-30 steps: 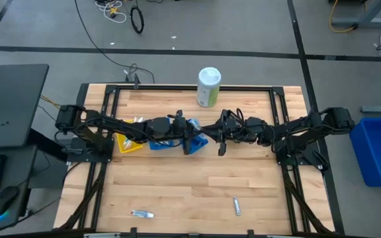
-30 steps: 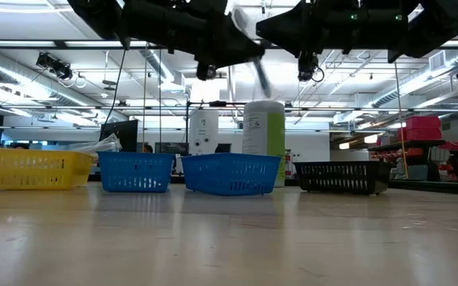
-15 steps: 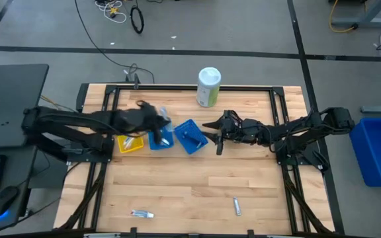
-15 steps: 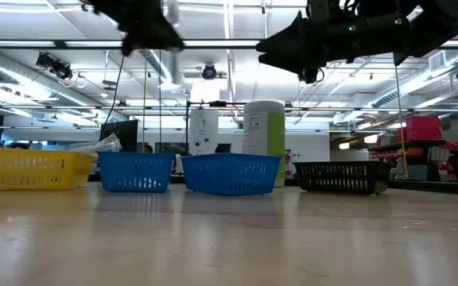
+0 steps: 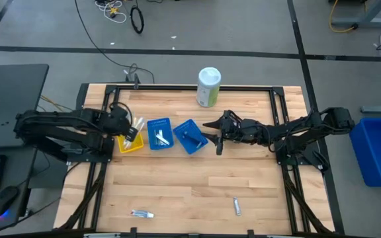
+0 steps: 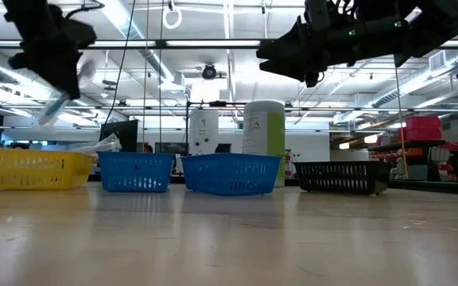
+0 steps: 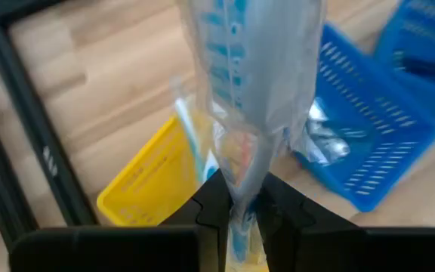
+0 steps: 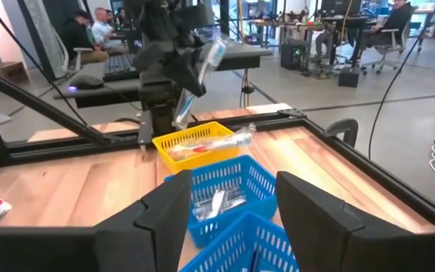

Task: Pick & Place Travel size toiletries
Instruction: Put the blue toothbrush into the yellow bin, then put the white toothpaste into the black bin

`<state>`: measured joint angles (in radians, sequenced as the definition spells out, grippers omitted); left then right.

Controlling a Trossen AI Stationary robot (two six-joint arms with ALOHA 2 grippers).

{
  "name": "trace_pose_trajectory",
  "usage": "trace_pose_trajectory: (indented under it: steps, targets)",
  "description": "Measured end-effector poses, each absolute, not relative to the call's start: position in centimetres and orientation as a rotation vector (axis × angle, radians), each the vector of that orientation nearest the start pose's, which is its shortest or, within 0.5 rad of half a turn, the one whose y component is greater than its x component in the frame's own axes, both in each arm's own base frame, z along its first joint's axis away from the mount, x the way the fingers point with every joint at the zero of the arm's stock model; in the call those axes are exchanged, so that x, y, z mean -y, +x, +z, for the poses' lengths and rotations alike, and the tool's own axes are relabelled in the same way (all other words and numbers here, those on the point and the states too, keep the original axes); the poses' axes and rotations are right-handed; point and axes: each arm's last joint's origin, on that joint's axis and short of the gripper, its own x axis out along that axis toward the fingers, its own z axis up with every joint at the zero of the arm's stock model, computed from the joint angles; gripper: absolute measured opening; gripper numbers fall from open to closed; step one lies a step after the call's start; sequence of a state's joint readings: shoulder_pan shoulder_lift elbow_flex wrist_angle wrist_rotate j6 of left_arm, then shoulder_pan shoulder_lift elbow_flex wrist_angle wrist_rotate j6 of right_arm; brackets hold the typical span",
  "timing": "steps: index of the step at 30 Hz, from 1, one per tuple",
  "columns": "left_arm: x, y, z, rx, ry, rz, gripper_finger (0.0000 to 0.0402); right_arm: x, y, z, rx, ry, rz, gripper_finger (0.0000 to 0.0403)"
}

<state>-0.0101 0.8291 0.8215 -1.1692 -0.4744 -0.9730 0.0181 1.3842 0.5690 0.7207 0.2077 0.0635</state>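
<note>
My left gripper point(image 7: 246, 208) is shut on a clear-wrapped toothbrush packet point(image 7: 255, 83), one of the travel size toiletries, and hangs above the yellow tray point(image 5: 129, 143) near the table's left. That tray holds other wrapped brushes point(image 8: 202, 147). A blue tray point(image 5: 160, 134) beside it holds silver tubes. A second, tilted blue tray point(image 5: 190, 136) holds a dark razor. My right gripper point(image 5: 211, 132) stands open and level just right of that tray, with nothing between its fingers point(image 8: 165, 219). Two small tubes point(image 5: 142, 213) point(image 5: 237, 207) lie near the table's front edge. My left gripper pinches one end of the packet point(image 7: 246, 181) between its two fingers. They slant down from the table's left and lie along the packet. The packet sticks out past the fingertips, tilted point(image 6: 66, 91), clear of the yellow tray below it.
A tall white-green canister point(image 5: 208, 86) stands at the table's far edge. A black tray point(image 6: 343, 176) sits right of the blue ones in the low view. Bare wood lies across the middle and front of the table. People sit in the room beyond point(image 8: 97, 30).
My left gripper has carried the packet from the middle of the table, beside my right gripper, toward the left edge to above the yellow tray, turning and tipping downward on the way. My right gripper has let go of the packet, opened, and stayed in place.
</note>
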Motion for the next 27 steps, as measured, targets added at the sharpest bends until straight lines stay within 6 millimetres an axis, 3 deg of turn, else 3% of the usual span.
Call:
trace_pose_trajectory:
  steps: [7,13,20,27]
  targets:
    - [-1.1,12.3,23.5,-0.914,-0.614,0.948,0.0063,0.1,27.8,21.5,-0.106,0.051,-0.192,0.02]
    - [-1.1,12.0,21.4,-0.987,-0.586,0.978,0.0103,0.1,27.8,21.4,-0.115,0.05,-0.192,0.019]
    - [-1.2,12.4,21.0,-0.923,-0.518,0.968,0.0144,0.1,27.8,21.4,-0.118,0.05,-0.192,0.0186]
    - [-1.4,14.2,21.8,-0.771,-0.44,0.872,0.0155,0.1,27.8,21.4,-0.118,0.05,-0.192,0.0198]
